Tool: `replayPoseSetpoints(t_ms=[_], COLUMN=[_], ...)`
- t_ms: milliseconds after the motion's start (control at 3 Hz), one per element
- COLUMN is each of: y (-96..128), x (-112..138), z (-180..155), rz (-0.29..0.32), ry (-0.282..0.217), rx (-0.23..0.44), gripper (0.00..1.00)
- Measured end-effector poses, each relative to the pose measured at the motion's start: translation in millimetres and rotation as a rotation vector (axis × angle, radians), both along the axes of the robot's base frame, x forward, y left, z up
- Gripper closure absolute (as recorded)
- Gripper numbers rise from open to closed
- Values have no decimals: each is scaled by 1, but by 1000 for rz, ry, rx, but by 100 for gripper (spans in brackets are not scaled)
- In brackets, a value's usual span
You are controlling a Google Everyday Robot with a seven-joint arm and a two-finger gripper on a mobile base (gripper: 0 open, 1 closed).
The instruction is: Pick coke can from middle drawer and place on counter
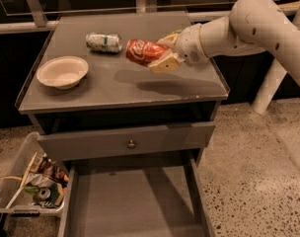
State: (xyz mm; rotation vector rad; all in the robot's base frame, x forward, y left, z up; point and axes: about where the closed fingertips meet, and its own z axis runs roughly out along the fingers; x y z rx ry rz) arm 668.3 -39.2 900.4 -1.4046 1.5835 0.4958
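1. One gripper (160, 51) over the counter's (189, 85) right half, fingers clamped on one coke can (141, 51); can held sideways above the surface, shadow beneath.
2. One silver-and-green can (104, 42) lying at 10 o'clock from it, just beside, apart.
3. One white bowl (62, 71) at 8 o'clock, near the left rim.
4. Open counter at 6 o'clock, up to the front edge.
5. One knobbed drawer front (91, 143) below; one middle drawer (135, 201) pulled out beneath.
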Motion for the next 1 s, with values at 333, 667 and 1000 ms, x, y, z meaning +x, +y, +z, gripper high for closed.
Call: replayPoseSetpoints(t_ms=[333,667,1000], y=[-26,-52,-63], x=[23,43,54], z=[-6,-9,-16], rz=[-102,-209,-251], ry=[27,44,69], rx=[-15,-31,-61], gripper=[100,100,100])
